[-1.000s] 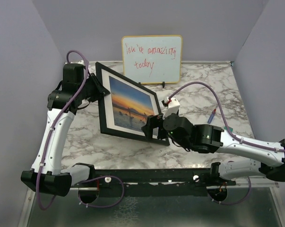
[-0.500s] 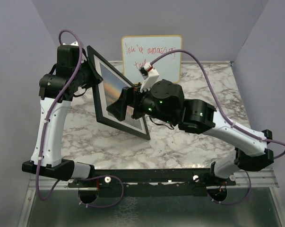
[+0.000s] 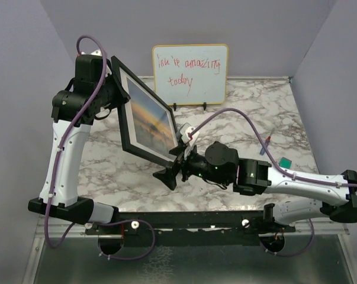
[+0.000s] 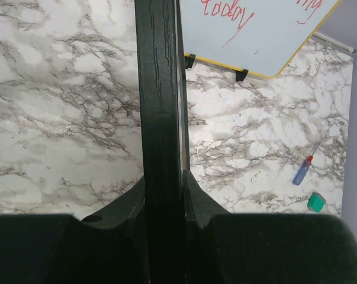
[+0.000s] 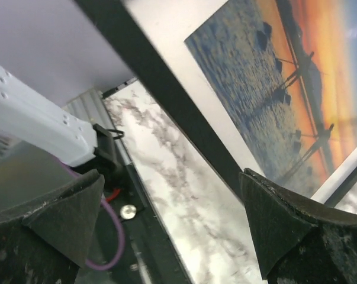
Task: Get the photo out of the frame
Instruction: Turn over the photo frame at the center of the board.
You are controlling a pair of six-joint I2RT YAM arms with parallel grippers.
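**Frame edge pinched upright above the marble desk**

A black frame (image 4: 160, 118) is seen edge-on as a dark wood-grained bar running straight down the middle of the view. The left pincer (image 4: 164, 189) clamps it at the bottom, one black finger (image 4: 205, 204) pressed against each side. Beneath lies the white, grey-veined desk (image 4: 60, 118). At the upper right a whiteboard (image 4: 267, 35) with red handwriting and a yellowish rim stands on small black feet (image 4: 242, 75). Well apart, towards the right edge, lie a blue-and-red-handled screwdriver and, near it, a small green block (image 4: 315, 202).
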